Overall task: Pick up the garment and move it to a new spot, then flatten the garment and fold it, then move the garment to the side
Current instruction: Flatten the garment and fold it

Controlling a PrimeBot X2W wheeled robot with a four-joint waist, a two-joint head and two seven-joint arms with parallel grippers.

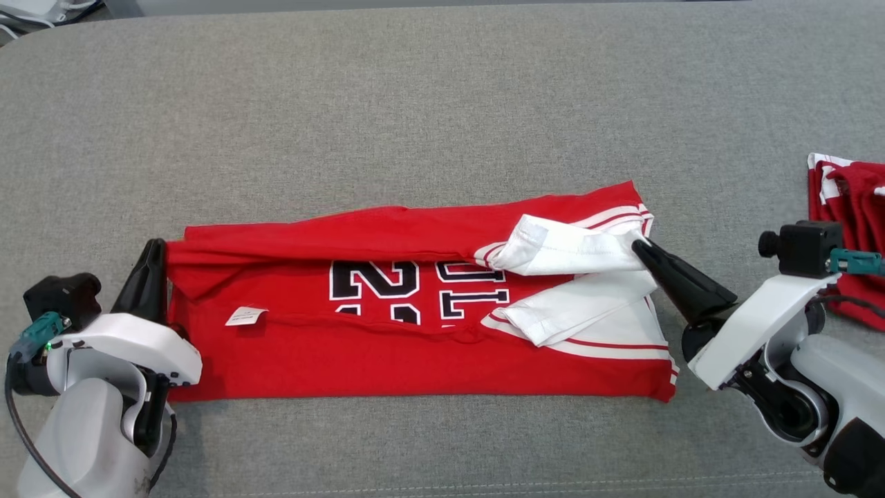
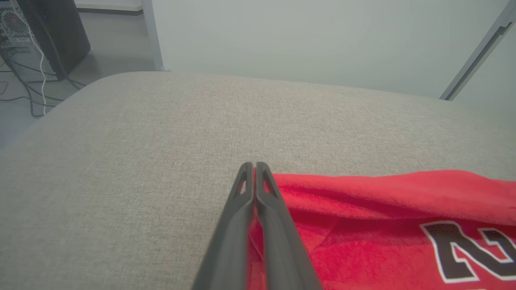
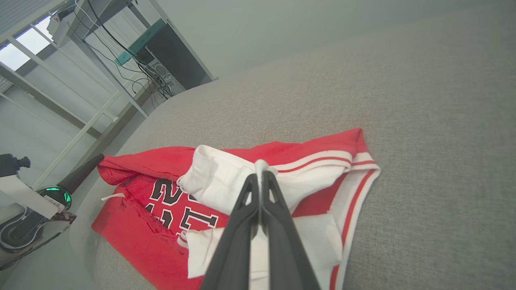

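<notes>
Red cotton jersey shirt with white sleeves (image 1: 415,346) lies as a long band mid-surface on the grey woven table cover (image 1: 442,104), its far long edge turned in toward 6 o'clock

Left gripper (image 1: 155,246) is clamped on the red hem end at 9 o'clock; red cloth shows between its fingers (image 2: 276,225)

Right gripper (image 1: 640,243) is clamped on the white sleeve fold (image 1: 560,249) at 3 o'clock, with a tuft of white pinched at the tips

Judgement: lengthwise fold in hand. Lift both ends level, hold the band taut between them, carry toward 6 o'clock together, and lay it flat before letting go. The loose lower sleeve may drag or bunch

Second red-and-white cloth pile (image 1: 854,207) at far 3 o'clock; stay apart from it
</notes>
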